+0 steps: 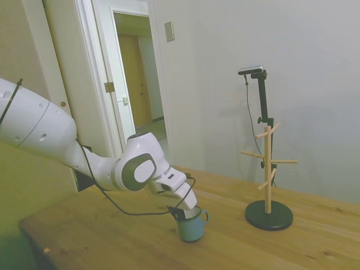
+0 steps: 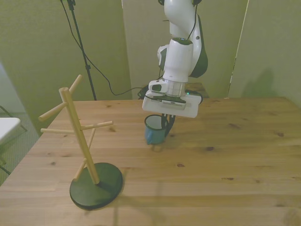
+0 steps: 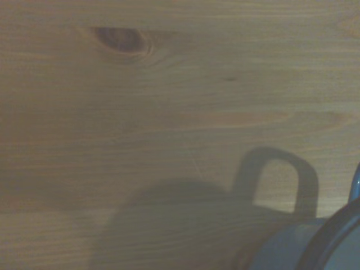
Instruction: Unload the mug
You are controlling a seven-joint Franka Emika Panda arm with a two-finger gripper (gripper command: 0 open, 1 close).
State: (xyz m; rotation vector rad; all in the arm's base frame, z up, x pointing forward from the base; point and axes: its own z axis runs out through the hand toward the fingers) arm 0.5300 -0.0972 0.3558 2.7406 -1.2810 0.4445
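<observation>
Gripper (image 1: pixel 181 214) fingers sit pinched over the mug's (image 1: pixel 192 225) rim, gripping it upright on the wooden table (image 1: pixel 112 236), well apart from the bare mug tree (image 1: pixel 269 180). Unloading looks nearly finished; letting go and backing away remain.

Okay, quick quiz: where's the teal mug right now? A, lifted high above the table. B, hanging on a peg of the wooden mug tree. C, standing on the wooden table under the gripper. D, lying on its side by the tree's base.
C: the mug stands upright on the table beneath the gripper, apart from the mug tree, whose pegs are bare.
</observation>
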